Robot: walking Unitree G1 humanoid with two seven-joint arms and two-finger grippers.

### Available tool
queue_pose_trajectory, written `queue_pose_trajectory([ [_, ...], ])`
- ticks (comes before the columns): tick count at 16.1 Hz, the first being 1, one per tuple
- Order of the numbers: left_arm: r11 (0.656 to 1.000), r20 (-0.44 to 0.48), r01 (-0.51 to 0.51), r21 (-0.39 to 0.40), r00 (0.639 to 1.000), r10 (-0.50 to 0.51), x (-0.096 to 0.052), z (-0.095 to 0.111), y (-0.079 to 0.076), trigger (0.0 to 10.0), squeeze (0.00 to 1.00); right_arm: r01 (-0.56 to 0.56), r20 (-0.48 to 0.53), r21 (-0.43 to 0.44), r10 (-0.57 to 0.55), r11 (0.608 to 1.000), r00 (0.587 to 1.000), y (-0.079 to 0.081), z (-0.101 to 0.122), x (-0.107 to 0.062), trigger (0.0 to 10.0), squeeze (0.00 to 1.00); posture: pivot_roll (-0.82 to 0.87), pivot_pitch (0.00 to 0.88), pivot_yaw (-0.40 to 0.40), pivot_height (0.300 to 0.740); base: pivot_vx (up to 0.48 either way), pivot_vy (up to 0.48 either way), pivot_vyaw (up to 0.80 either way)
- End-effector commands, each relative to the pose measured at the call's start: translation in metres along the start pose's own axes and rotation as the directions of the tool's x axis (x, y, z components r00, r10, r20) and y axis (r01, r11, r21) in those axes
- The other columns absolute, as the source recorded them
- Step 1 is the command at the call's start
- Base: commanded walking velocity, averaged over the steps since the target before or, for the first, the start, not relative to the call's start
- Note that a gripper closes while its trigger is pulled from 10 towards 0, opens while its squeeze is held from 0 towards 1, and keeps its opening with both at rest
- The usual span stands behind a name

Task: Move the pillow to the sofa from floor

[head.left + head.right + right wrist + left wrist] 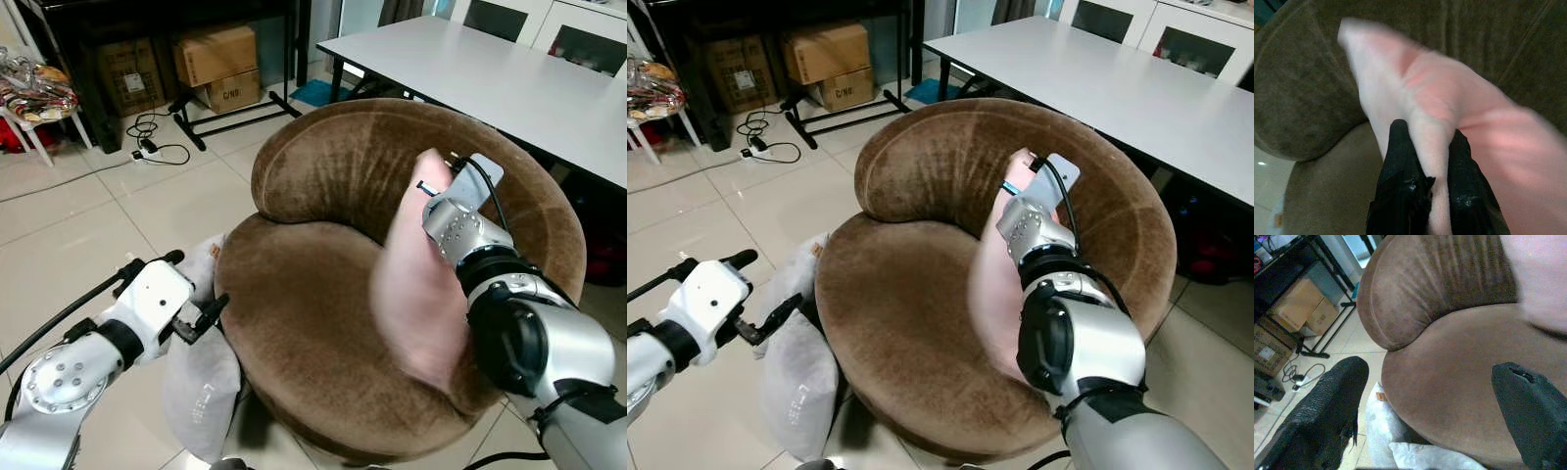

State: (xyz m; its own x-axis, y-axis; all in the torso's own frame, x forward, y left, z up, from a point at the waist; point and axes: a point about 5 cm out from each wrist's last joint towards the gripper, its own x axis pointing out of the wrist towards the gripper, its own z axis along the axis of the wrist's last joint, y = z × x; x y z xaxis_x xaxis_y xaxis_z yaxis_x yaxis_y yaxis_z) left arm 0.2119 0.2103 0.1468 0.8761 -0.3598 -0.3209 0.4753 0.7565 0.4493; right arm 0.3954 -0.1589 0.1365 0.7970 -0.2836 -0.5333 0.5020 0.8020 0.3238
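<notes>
A pink pillow (416, 284) stands on edge over the seat of the round brown sofa (323, 176), near its backrest on my right side. My right gripper (1428, 147) is shut on the pillow (1449, 103), pinching a fold of its fabric between both black fingers (1398, 152). My left gripper (196, 291) is open and holds nothing; it hovers beside the sofa's left edge, above a grey-white cushion (201, 377) lying on the floor. In the left wrist view the sofa (1449, 377) lies between the spread fingers (1327, 406).
A white table (490, 78) stands behind the sofa on the right. Cardboard boxes (216, 59) sit under a black rack at the back, with a power strip and cables (152, 147) on the tiled floor. A small white stool with clutter (34, 93) is at far left.
</notes>
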Motion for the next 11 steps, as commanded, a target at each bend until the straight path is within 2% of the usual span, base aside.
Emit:
queue_pose_trajectory([
  [1,1.000,0.007,0.006,0.007,1.000,-0.006,-0.002,0.004,0.001,10.0,0.00,-0.041,-0.002,0.036,0.041,0.999,0.999,0.000,0.002,0.001,10.0,0.00,0.10,0.000,-0.066,0.740,0.000,0.000,0.00],
  [3,1.000,0.005,0.002,0.006,1.000,-0.002,-0.005,0.004,0.000,10.0,0.00,-0.095,-0.046,0.046,0.097,0.994,0.994,0.002,-0.008,0.001,10.0,0.00,0.11,0.000,-0.070,0.740,0.000,0.000,0.00],
  [4,1.000,0.001,0.003,0.007,1.000,-0.003,-0.007,0.004,0.000,10.0,0.00,-0.068,-0.063,0.050,0.071,0.996,0.995,0.001,-0.010,0.002,10.0,0.00,0.12,0.000,-0.074,0.740,0.000,0.000,0.00],
  [7,1.000,0.001,-0.016,0.006,1.000,0.016,-0.009,0.006,0.002,10.0,0.00,-0.088,-0.037,0.081,0.091,0.993,0.995,0.010,0.002,-0.002,10.0,0.00,0.12,0.000,-0.082,0.740,0.000,0.000,0.00],
  [9,1.000,0.012,-0.012,0.008,1.000,0.012,-0.009,0.008,0.001,10.0,0.00,-0.139,-0.035,0.113,0.144,0.984,0.989,0.024,0.012,-0.007,10.0,0.00,0.12,0.000,-0.082,0.740,0.000,0.000,0.00],
  [11,1.000,0.025,0.004,0.009,1.000,-0.004,-0.005,0.010,-0.001,10.0,0.00,-0.131,-0.027,0.122,0.135,0.984,0.990,0.029,0.022,-0.010,10.0,0.00,0.10,0.000,-0.069,0.740,0.000,0.000,0.00],
])
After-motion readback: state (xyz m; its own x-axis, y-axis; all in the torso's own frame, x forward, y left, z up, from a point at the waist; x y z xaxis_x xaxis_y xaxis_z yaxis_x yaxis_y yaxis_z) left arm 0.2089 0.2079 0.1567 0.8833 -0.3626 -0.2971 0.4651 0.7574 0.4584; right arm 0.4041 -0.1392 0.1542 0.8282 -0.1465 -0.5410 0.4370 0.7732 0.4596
